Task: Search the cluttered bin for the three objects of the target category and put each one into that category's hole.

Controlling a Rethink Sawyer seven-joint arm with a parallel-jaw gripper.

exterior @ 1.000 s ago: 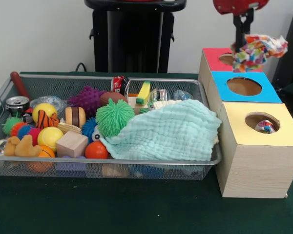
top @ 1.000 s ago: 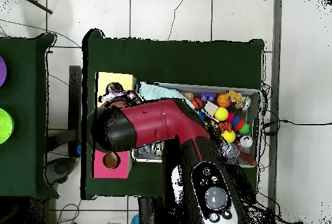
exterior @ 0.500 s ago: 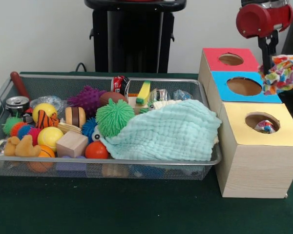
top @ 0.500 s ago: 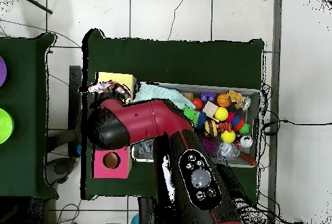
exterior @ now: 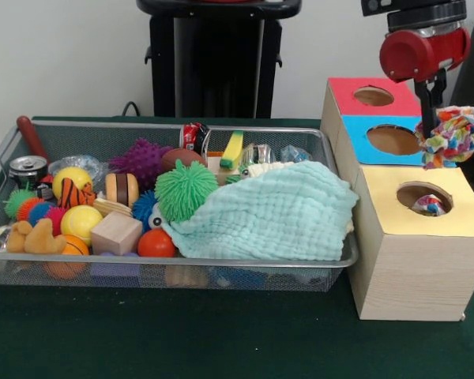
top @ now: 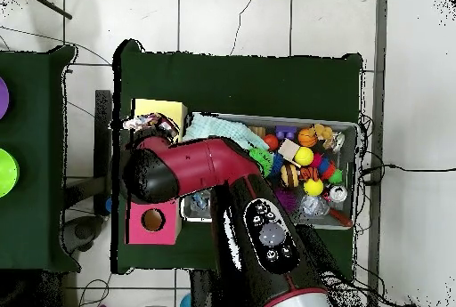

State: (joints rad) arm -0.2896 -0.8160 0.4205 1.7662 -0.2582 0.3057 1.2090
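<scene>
One wire mesh bin fills the left and middle of the front view, heaped with balls, spiky toys, a wooden block and a pale green cloth draped over its right half. Right of the bin stands a row of three boxes, each with a round hole: red top farthest back, blue top in the middle, yellow top nearest the camera. My gripper hangs at the far right, its jaws closed on a bundle of multicoloured cloth. A second ago that bundle hung over the red hole; now I have carried it forward level with the blue one, just to its right. Something colourful already sits in the yellow hole, so I judge that hole is my target and the drop is near.
</scene>
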